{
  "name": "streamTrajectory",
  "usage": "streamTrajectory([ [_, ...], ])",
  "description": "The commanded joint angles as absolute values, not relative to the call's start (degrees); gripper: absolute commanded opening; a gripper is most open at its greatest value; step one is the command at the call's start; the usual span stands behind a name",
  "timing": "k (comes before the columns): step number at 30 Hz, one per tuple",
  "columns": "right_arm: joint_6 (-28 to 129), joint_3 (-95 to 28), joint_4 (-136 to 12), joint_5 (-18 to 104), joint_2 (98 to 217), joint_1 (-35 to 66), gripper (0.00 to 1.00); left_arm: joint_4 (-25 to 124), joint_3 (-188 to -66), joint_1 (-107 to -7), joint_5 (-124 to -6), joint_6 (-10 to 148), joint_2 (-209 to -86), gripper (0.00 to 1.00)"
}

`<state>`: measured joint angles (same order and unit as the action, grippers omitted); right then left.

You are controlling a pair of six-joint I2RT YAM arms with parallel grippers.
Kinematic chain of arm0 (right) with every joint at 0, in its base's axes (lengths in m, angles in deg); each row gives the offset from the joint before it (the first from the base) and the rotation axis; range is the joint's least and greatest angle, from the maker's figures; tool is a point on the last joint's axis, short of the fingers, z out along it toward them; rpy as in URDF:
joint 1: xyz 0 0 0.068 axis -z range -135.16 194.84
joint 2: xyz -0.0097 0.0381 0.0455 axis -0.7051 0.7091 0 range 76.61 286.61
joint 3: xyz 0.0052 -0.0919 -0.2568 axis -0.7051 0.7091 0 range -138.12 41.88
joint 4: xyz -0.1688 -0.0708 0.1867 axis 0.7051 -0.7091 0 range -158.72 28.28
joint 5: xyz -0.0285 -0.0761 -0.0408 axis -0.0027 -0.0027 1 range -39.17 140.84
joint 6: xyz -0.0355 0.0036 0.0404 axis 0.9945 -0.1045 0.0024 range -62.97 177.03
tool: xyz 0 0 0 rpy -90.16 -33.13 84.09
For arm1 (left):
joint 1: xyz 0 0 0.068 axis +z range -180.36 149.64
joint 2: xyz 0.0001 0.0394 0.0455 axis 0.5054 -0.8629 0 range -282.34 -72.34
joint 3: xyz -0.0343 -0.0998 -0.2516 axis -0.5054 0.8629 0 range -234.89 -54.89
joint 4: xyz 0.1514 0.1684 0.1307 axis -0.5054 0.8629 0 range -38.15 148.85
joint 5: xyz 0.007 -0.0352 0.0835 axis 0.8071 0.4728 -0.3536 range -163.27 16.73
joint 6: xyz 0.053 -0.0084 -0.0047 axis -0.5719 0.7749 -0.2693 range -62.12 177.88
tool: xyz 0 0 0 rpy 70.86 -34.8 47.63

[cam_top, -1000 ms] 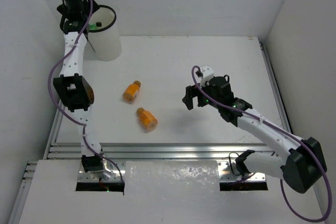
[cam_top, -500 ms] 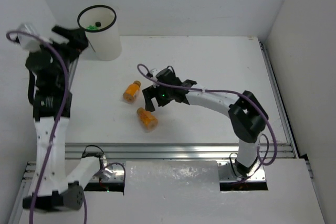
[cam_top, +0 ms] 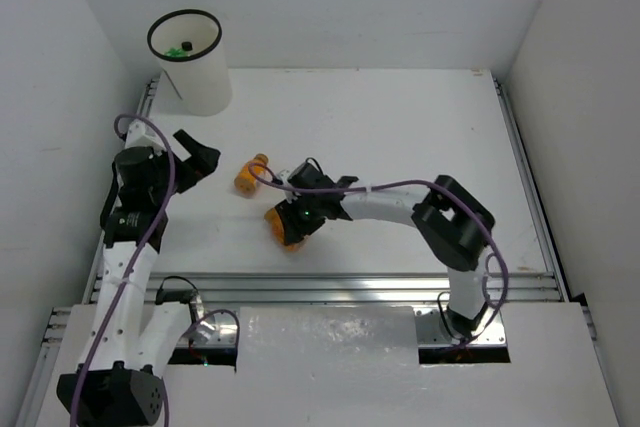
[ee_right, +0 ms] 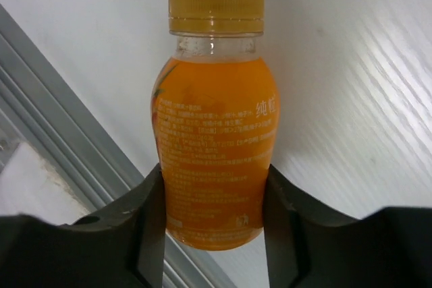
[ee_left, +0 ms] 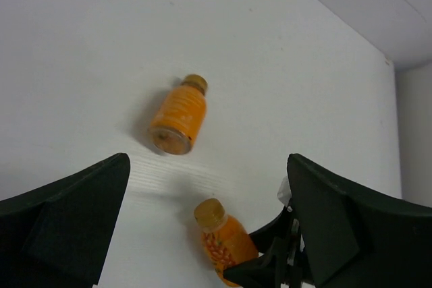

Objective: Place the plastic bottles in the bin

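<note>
Step in hand: pickup; right gripper [cam_top: 293,217], fingers clamped on near orange bottle [ee_right: 214,119], lying on surface [cam_top: 400,127] at seven o'clock; left gripper [ee_left: 208,166], fingers spread, empty; next, seemingly: lift, carry to bin [cam_top: 200,87] at eleven o'clock

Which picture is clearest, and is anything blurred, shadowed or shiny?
Right wrist: clearest, the orange bottle fills it, label print visible, right fingers dark. Left wrist: the other bottle slightly soft with a faint shadow, left fingers black silhouettes. Top external: even light, weak shadows, a sheen on the near panel.
</note>
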<state>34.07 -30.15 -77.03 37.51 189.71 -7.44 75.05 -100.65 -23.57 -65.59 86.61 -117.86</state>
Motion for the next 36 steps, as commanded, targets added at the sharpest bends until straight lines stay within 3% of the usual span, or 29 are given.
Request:
streamTrajectory([
  [1,35.06,-21.18,-68.7,42.12,176.95,-6.76,0.0,69.08,-97.88,-24.55,-51.5,87.92,-117.86,1.0],
  [4,32.97,-12.3,-60.97,41.97,165.88,-2.13,0.0,61.19,-94.54,-30.95,-43.84,90.04,-120.32,1.0],
  [7,29.97,-2.08,-48.25,33.37,155.06,5.35,0.0,50.85,-93.39,-41.32,-38.85,93.12,-124.17,1.0],
  [12,32.68,1.63,-44.05,22.64,145.27,10.29,0.0,40.43,-95.32,-54.06,-38.81,94.97,-129.28,1.0],
  [19,33.04,1.89,-43.44,16.57,137.62,10.38,0.0,37.08,-101.99,-60.85,-42.76,94.53,-138.77,1.0],
  [25,34.71,1.28,-46.16,16.91,136.29,10.38,0.0,34.62,-102.53,-61.21,-45.05,96.46,-139.05,0.93],
  [28,34.45,2.15,-44.23,15.51,136.29,10.38,0.0,33.66,-103.32,-61.21,-44.62,96.82,-138.96,0.54],
  [29,34.18,2.16,-43.71,14.11,136.29,10.38,0.0,33.57,-103.58,-61.3,-44.35,97.08,-139.13,0.35],
  [31,33.83,2.07,-42.56,13.14,136.47,10.38,0.04,33.04,-104.55,-61.47,-42.78,97.08,-139.92,0.13],
  [32,33.31,2.07,-42.3,13.65,136.47,10.38,0.15,33.04,-104.9,-61.56,-42.42,96.99,-140.36,0.0],
  [34,32.86,2.16,-41.95,15.14,136.12,10.38,0.45,33.39,-105.78,-61.56,-42.59,96.82,-140.72,0.0],
  [35,32.78,2.33,-42.03,16.28,135.85,10.38,0.75,33.74,-106.04,-61.65,-43.64,96.64,-140.63,0.0],
  [36,32.86,2.68,-43.42,20.64,135.42,10.38,0.99,37.05,-107.61,-61.56,-49.22,95.77,-140.2,0.0],
])
